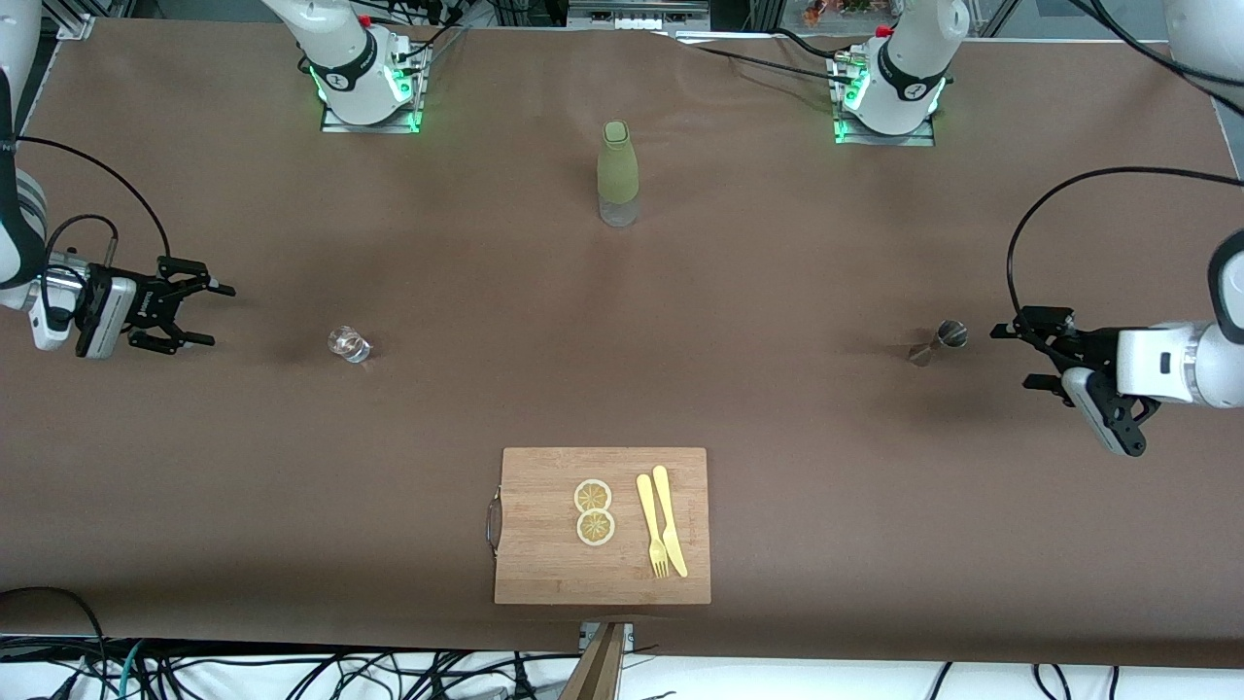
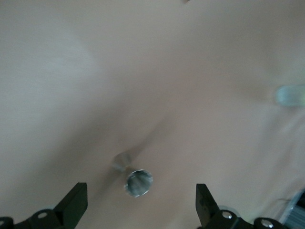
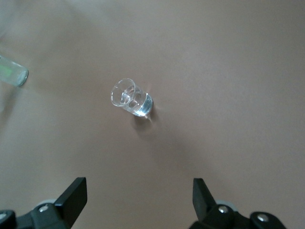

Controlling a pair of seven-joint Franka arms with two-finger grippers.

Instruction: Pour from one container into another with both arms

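The small steel jigger stands on the brown table toward the left arm's end. My left gripper hovers open just beside it, on the side toward the table's end. In the left wrist view the jigger shows between the spread fingers of the left gripper, untouched. The tiny clear glass tumbler stands toward the right arm's end. My right gripper is open and a short way off from it. In the right wrist view the tumbler lies ahead of the empty right gripper.
A tall olive-green bottle stands mid-table, nearer the robot bases. A wooden cutting board lies near the front edge and carries two lemon slices and a yellow fork and knife.
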